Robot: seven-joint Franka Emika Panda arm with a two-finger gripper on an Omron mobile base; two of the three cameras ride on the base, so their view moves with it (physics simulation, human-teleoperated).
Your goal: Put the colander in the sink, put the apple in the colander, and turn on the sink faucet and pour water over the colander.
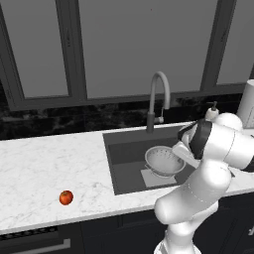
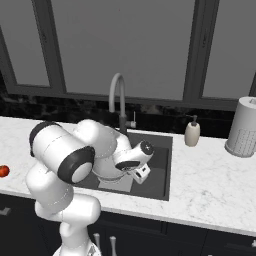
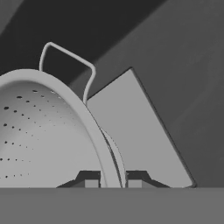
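From where I stand, the arm is bent low over the sink [image 1: 119, 163], and its jaws are pinched narrowly on the rim of the colander [image 1: 164, 161]; the hand view shows one dark tip on either side of the thin metal wall, just below one of the looped side handles. The colander sits inside the basin, over the lighter grey square at the bottom, though I cannot tell whether its base ring is fully down or a touch off the floor, as the bowl looks slightly tilted. The step in hand seems to be setting it down, so the sound way is to lower until the ring rests flat, keep it beneath the arched spout of the sink faucet [image 1: 158, 99], then part the jaws and lift straight up so the rim is not dragged or tipped. The apple [image 1: 66, 197] lies well apart on the marble surface [image 1: 49, 163], off to the left near the front edge, waiting for the next reach.
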